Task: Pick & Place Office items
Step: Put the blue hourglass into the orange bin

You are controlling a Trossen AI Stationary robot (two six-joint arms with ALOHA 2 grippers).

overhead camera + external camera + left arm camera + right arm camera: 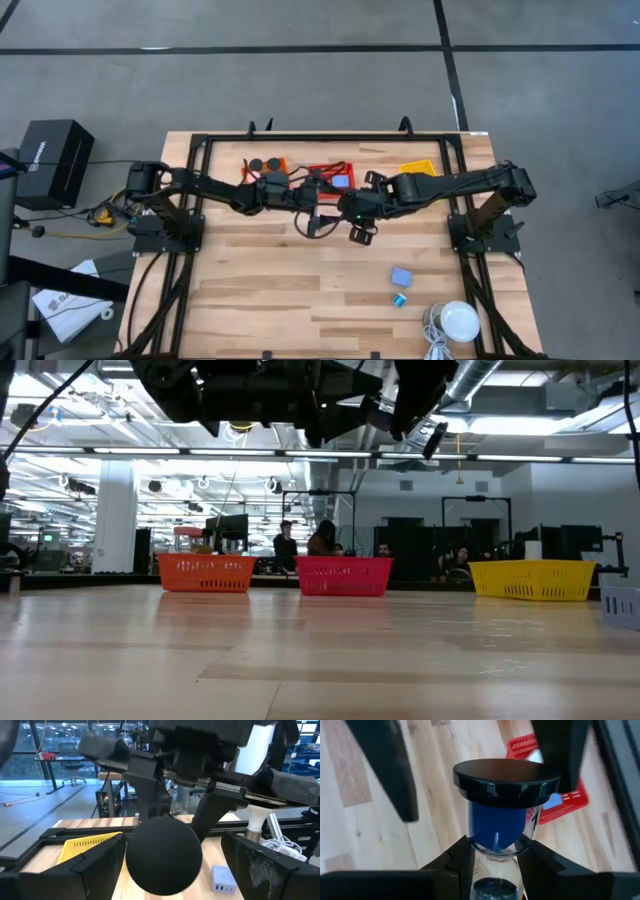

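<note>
Over mid worktop (300, 300), high view: both arms meet beside the red basket (330, 176). Left wrist view: left gripper (170, 870) jaws spread around black cap (163, 854). Right wrist view: right gripper (492, 857) jaws clamp blue ink bottle (497, 827).

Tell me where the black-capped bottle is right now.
The black-capped bottle is held in the right gripper, raised above the table's middle just in front of the red basket, with the open left gripper facing its cap.

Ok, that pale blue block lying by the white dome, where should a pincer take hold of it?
Likely from straight above, closing on two opposite flat sides of the pale blue block: it lies flat on the table, nothing touching it.
</note>
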